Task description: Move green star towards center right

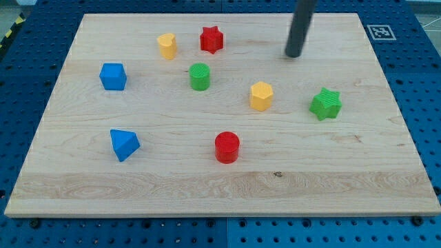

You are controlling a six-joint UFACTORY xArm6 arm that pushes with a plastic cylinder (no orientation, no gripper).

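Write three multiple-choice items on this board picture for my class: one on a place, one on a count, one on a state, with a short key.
1. Where does the green star-shaped block lie on the wooden board?
A. the view's right
B. the view's bottom left
C. the view's top left

2. How many red blocks are there?
A. one
B. two
C. three

3. What does my tip touch?
A. the green star-shaped block
B. the yellow block
C. no block

Key: 1 A, the star sits near the right edge at mid height. 2 B, a red star-shaped block and a red cylinder block. 3 C, the tip stands on bare wood above and left of the star, apart from it.
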